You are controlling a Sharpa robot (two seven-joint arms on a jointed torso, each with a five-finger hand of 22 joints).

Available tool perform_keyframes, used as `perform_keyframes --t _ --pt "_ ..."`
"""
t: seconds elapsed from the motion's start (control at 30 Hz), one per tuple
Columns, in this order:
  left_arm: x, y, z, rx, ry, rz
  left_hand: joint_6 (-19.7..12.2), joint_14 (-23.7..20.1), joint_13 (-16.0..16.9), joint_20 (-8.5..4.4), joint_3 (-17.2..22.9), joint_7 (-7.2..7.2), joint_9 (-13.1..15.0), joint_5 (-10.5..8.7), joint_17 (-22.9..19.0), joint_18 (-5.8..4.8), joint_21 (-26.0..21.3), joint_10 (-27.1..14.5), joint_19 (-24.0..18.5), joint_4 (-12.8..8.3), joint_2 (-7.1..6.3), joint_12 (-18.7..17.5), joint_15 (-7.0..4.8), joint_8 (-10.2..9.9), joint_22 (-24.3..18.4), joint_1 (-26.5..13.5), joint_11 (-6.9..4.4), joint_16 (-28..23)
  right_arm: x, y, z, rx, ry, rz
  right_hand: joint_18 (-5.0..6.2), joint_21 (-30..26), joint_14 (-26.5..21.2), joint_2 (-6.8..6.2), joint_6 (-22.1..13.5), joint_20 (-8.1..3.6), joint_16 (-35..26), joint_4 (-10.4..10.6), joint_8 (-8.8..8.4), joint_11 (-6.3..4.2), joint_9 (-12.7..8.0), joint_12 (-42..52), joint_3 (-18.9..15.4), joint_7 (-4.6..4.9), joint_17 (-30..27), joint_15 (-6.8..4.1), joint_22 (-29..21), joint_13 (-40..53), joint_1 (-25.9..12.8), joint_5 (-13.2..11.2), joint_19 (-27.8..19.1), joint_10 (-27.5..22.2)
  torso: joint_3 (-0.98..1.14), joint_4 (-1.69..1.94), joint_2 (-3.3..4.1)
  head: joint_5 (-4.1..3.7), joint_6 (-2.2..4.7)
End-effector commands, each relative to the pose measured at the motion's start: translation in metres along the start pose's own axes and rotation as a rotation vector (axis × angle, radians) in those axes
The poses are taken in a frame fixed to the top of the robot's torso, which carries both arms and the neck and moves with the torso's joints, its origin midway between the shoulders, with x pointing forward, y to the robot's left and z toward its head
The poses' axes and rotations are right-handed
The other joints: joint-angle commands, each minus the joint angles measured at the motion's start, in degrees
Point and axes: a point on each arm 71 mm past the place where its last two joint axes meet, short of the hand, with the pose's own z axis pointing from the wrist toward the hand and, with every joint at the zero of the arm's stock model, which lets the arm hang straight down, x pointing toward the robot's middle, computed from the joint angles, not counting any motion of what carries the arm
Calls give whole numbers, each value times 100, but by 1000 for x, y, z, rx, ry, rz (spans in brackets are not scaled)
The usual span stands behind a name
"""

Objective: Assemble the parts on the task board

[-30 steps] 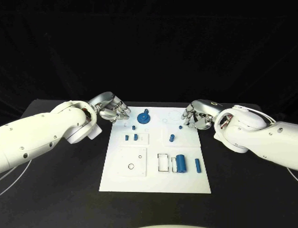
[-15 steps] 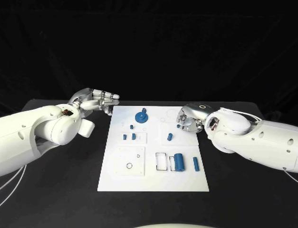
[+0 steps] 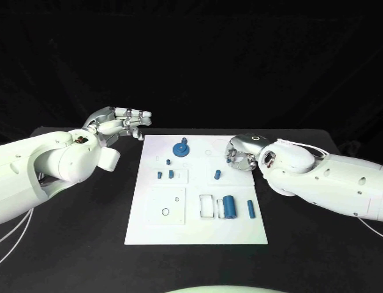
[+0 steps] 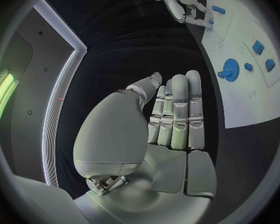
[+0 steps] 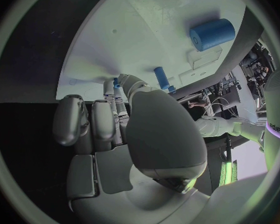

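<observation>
The white task board [image 3: 200,229] lies mid-table. On it are a blue gear [image 3: 181,149], several small blue pegs [image 3: 217,175], a large blue cylinder [image 3: 229,207] and a slimmer one [image 3: 250,209]. My right hand [image 3: 241,154] is low over the board's far right edge. In the right wrist view its thumb and a fingertip are around a small blue peg [image 5: 116,82], close to the board [image 5: 134,35]. My left hand [image 3: 121,122] is raised beyond the board's far left corner. In the left wrist view that hand [image 4: 171,119] has straight fingers and holds nothing.
A round hole with a black outline is in the board's near left panel, beside an empty rectangular slot [image 3: 206,207]. The black table [image 3: 85,244] extends on both sides of the board. The left wrist view also shows the gear [image 4: 230,67] and my right hand [image 4: 184,5].
My left hand has lifted up and away from the board's far left corner. My right hand has sunk toward the board's right edge, over the small peg that lay there.
</observation>
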Motion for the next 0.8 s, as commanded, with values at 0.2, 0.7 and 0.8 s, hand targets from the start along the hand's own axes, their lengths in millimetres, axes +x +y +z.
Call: perform_keyframes --t 0.2,0.7,0.8 --pt "8 -5 -1 33 25 -38 -4 -56 10 3 -29 33 -12 -4 -16 32 -32 -50 -35 0 76 35 1 -21 -18 34 -12 -48 5 1 3 -8 18 -7 -113 155 277 22 116 -23 129 -36 -42 -20 26 -46 126 -22 95 3 377 -15 -69 -38 79 111 5 -1 -2 -12 -14" --pt "8 -5 -1 25 31 -40 1 5 25 -4 -58 33 -23 -4 -25 35 -48 -60 24 -40 113 62 -6 -14 -41 85 -16 -21 13 3 8 -3 56 -15 -165 453 286 111 308 -63 356 -255 -42 -83 93 -74 409 -79 255 -41 600 5 -55 -98 170 306 2 -2 -1 -28 -31" --pt "8 -5 -1 23 32 -40 1 3 28 -6 -60 31 -26 -4 -29 35 -53 -65 33 -60 119 67 -8 -13 -46 111 -17 -22 13 5 9 -2 53 -26 -179 531 284 98 361 -73 387 -341 -36 -97 113 -81 462 -90 272 -51 655 12 -42 -149 196 354 4 -2 -4 -31 -43"
